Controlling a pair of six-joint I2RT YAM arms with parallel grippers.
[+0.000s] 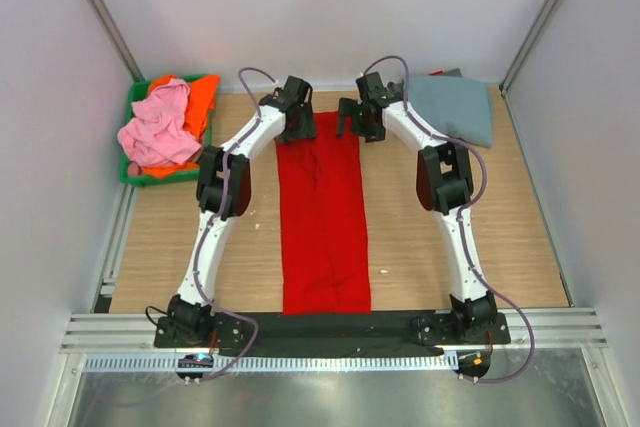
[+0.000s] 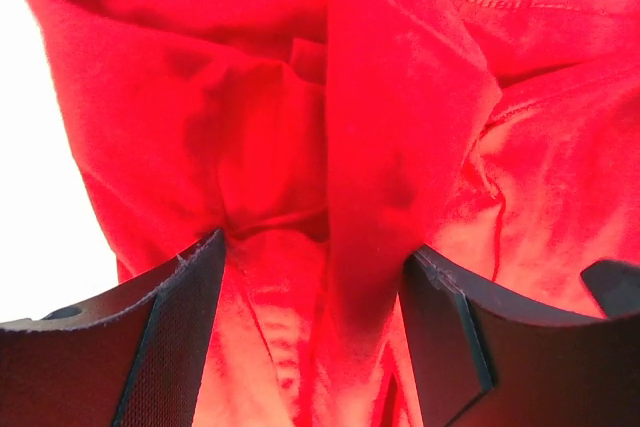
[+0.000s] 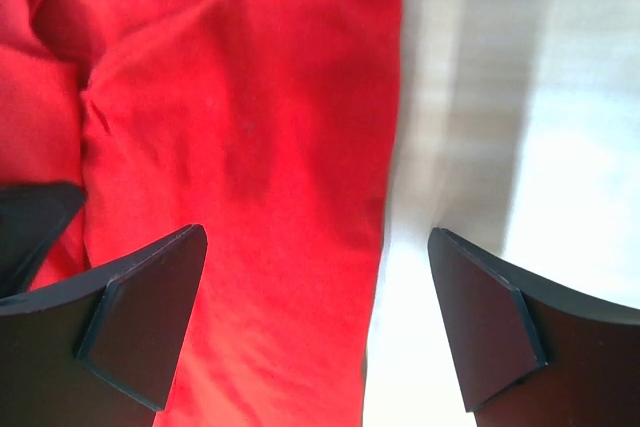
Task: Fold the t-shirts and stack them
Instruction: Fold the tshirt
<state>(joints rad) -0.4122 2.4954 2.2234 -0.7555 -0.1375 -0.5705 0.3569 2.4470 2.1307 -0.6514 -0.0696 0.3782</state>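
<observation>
A bright red t-shirt [image 1: 322, 217] lies folded into a long narrow strip down the middle of the table. My left gripper [image 1: 300, 132] is at the strip's far left corner. In the left wrist view it [image 2: 318, 252] is open, with a raised ridge of red cloth [image 2: 380, 97] bunched between its fingers. My right gripper [image 1: 362, 127] is at the far right corner. It [image 3: 318, 239] is open wide and straddles the shirt's right edge [image 3: 250, 127], with one finger over cloth and the other over bare table. A grey-blue t-shirt [image 1: 455, 107] lies at the back right.
A green bin [image 1: 128, 175] at the back left holds a crumpled pink t-shirt [image 1: 160, 127] and an orange t-shirt [image 1: 203, 102]. Wooden tabletop [image 1: 440, 247] shows on both sides of the red strip. White walls close in the sides and back.
</observation>
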